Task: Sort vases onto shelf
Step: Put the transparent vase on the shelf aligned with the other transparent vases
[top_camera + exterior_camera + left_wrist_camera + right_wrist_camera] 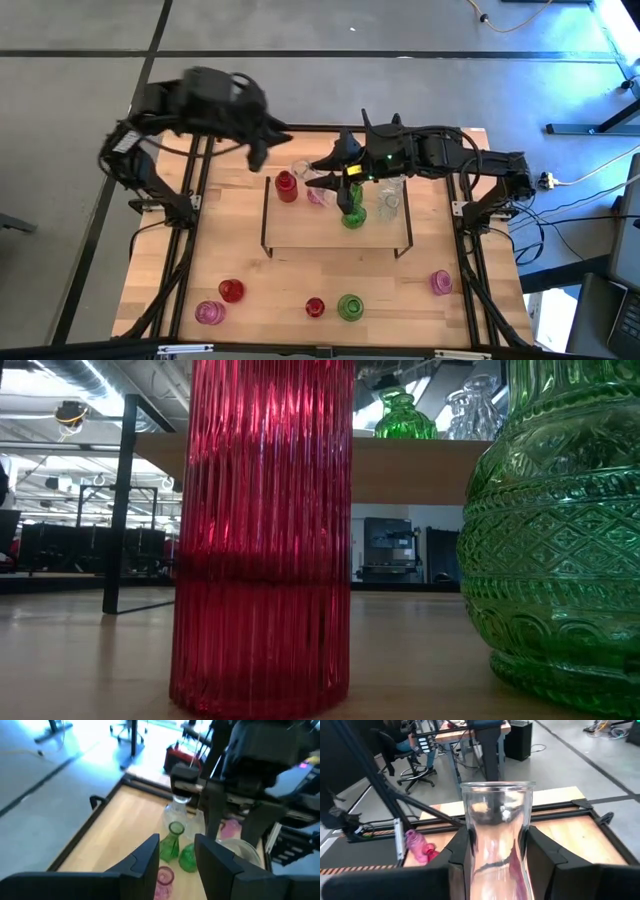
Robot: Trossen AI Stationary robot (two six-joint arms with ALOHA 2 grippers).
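High view: the right gripper (322,170) reaches across the shelf (300,228), clamped on a clear vase (302,171) near the shelf's back edge; the left gripper (262,150) hovers behind the shelf, jaws apart, empty.

Low view: a ribbed red vase (262,540) stands upright before the shelf.

Right wrist view: the smooth clear vase's long axis runs upright between the fingers (461,851).

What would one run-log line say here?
right gripper: holding clear glass vase | left gripper: open, empty | light-wood shelf: partly filled

Two dark arms, blocky black fingers (215,865)
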